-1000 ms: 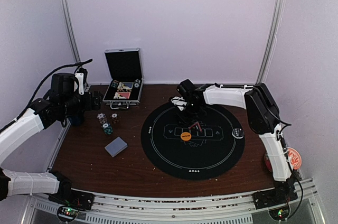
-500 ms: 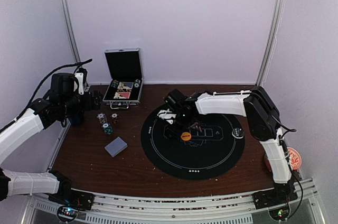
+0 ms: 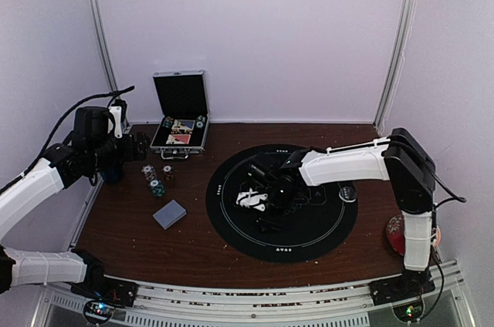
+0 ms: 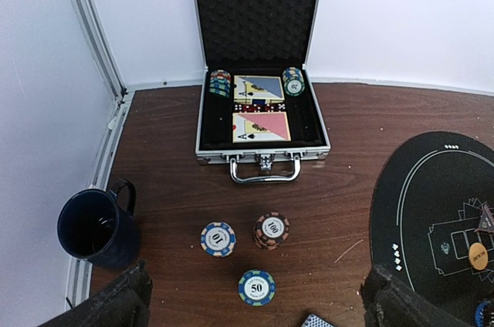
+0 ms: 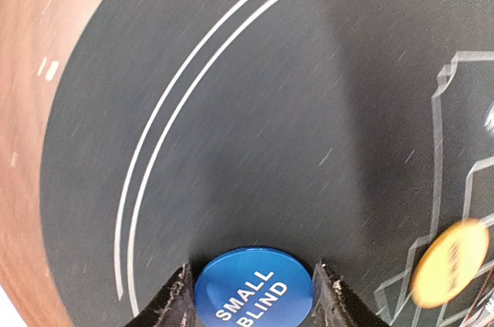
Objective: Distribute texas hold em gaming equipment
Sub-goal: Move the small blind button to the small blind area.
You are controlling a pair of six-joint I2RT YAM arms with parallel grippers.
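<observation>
Everything here was read off the black round poker mat [image 3: 309, 233]. Well left of the mat, a navy mug [image 4: 96, 227] sat by the wall. The left tool [image 3: 137, 146] hung over the desk [image 4: 166, 150] there, fingers spread wide, grasping nothing. Left of the mat and further back, the open aluminium case [image 4: 258, 15] showed chips and cards inside. In front of the case stood three chip stacks [image 4: 272, 230], with the deck of cards [image 3: 170, 214] just off the mat's left rim. Over the mat's left half, the right tool [image 5: 255, 300] was clenched on the blue SMALL BLIND button [image 5: 247, 281], low above the mat; whether it touched, I couldn't tell. The orange button [image 5: 451, 261] lay nearer the mat's centre. By my reading, the small blind was being placed. Next it called for lowering the button flat, releasing the fingers and lifting straight up without dragging it.
</observation>
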